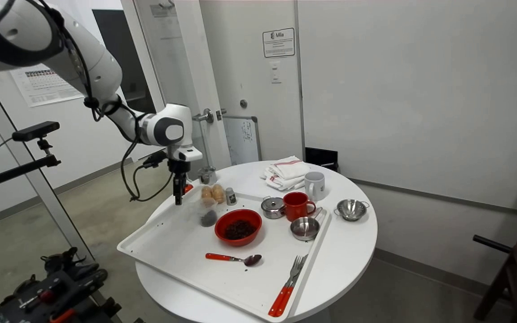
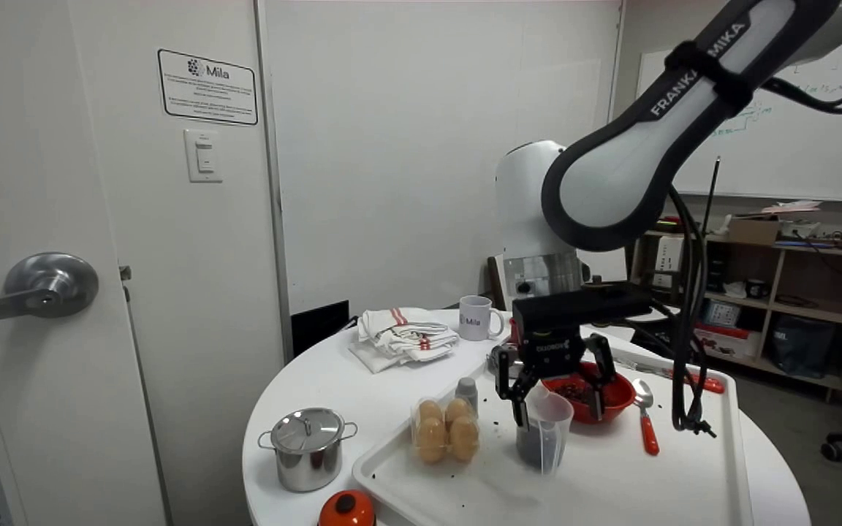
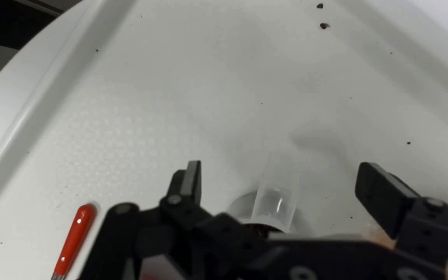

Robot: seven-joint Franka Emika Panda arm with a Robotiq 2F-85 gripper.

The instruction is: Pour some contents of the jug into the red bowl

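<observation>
The jug (image 2: 540, 438) is a translucent plastic jug with a handle and dark contents. It stands upright on the white tray and also shows faintly in an exterior view (image 1: 208, 217). In the wrist view the jug (image 3: 274, 206) lies low between the fingers, its handle pointing up the picture and its body mostly hidden by the gripper. The wide red bowl (image 1: 239, 242) holds dark bits; it stands beside the jug, also in an exterior view (image 2: 620, 402). My gripper (image 3: 280, 175) is open and empty, pointing down, above and toward the handle side of the jug (image 1: 178, 201) (image 2: 558, 416).
On the white tray (image 1: 168, 251) are eggs in clear packaging (image 2: 445, 431), a grey shaker (image 1: 230, 196), a spoon (image 1: 234, 258), a fork and knife (image 1: 287, 287), a red mug (image 1: 295, 206) and a steel pan (image 1: 304, 229). A lidded pot (image 2: 308, 449) stands outside it.
</observation>
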